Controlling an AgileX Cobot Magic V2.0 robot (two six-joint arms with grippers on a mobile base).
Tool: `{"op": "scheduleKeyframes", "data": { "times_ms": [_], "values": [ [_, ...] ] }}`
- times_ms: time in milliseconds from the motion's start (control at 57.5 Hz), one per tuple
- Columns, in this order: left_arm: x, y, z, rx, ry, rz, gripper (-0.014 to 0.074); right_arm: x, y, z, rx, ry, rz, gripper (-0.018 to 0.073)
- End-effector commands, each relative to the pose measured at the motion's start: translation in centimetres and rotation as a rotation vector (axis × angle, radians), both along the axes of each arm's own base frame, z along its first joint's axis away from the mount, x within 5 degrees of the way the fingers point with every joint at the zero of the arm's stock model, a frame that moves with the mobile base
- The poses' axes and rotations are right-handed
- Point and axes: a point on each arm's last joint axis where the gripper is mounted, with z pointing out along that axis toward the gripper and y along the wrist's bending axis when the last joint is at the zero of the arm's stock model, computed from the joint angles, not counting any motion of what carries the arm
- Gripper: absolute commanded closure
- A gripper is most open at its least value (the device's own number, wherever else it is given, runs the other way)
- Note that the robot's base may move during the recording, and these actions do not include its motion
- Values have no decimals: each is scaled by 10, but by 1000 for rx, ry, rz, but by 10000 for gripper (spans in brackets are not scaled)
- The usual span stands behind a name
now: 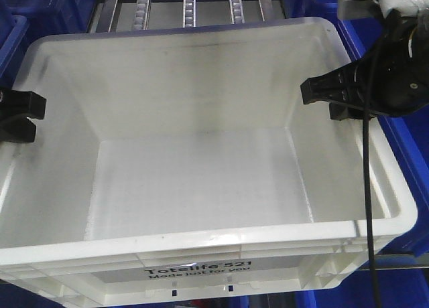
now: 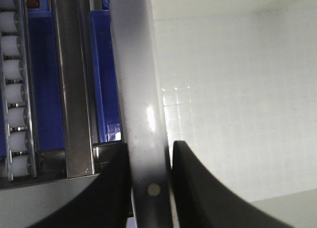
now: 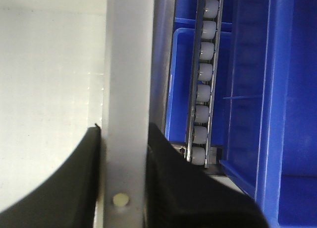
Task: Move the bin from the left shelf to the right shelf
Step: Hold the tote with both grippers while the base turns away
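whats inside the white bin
The white bin holds nothing loose: bare floor and walls. One finger of the left gripper and right gripper each dips inside. Its front wall's inner face is hidden.

Bright overhead light washes out the white bin, with soft shadow along its inner walls. In both wrist views its rim carries small glare spots, and the near black fingers are blurred.

Bin sits front and centre, left gripper astride its left wall, right gripper astride its right wall, roller tracks behind, neighbouring bins either side.
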Motion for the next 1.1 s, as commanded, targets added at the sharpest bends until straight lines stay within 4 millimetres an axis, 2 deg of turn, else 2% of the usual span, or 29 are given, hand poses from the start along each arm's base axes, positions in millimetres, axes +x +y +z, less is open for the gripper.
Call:
{"op": "scheduleKeyframes", "data": {
  "times_ms": [0, 1079],
  "values": [
    [-5, 1, 27, -25, -178, -17, 603, -3, -6, 29, 20, -185, 16, 559],
    [-5, 1, 26, -24, -170, -18, 603, -4, -7, 28, 11, -164, 13, 559]
  ]
}}
